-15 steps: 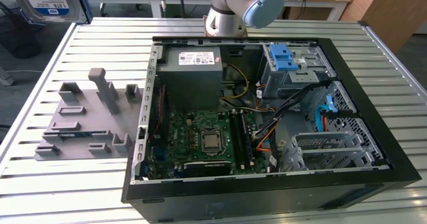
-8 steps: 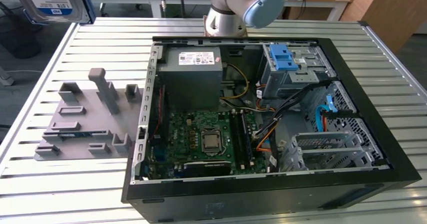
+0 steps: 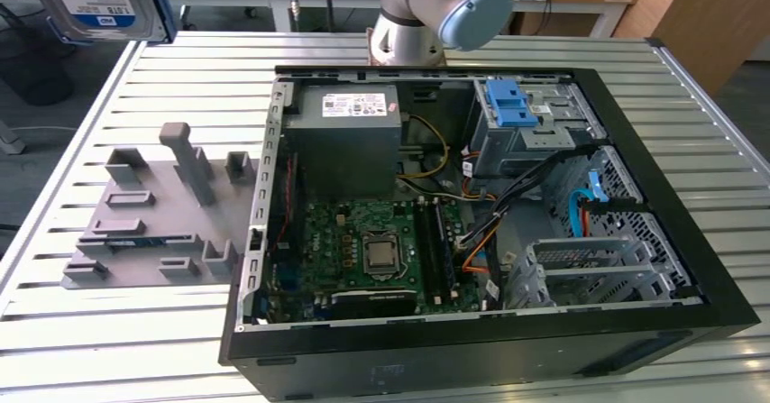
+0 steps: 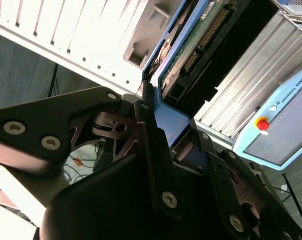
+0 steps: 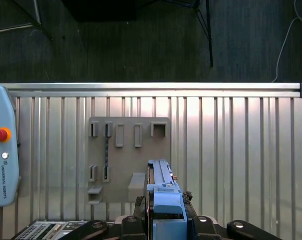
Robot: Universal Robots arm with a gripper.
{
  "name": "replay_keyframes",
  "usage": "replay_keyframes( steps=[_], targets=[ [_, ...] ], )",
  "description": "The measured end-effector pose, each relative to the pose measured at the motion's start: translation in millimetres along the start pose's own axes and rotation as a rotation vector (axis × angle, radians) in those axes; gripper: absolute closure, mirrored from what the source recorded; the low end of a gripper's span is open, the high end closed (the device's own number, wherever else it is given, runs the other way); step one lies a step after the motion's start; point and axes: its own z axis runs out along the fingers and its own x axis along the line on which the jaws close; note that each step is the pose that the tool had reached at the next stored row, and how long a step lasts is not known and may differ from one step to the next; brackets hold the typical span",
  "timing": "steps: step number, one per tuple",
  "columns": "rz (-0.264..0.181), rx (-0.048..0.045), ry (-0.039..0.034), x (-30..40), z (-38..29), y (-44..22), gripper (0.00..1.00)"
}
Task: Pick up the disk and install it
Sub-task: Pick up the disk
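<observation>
**A:** Where's the disk?

**B:** In the air at the exterior view's upper left, with its label facing that camera. The first wrist view has it edge-on, frame closest, above the grey rack on the table and not touching it.

**A:** And the gripper?

**B:** It is pinching the disk by its blue-framed end. In the second wrist view the fingers press flat against its sides.

**A:** How should this carry go?

**B:** As I judge it, a steady squeeze, no tilt or swing, and enough height to pass over the wall of the case. The case lies open, well apart from the disk. The cage with the blue latch sits in its far corner.
</observation>
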Motion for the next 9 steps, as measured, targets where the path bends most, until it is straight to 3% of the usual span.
replay_keyframes(
  steps=[9],
  targets=[
    [0.000,-0.0001,0.0000,0.0,-0.1,-4.4,0.64]
  ],
)
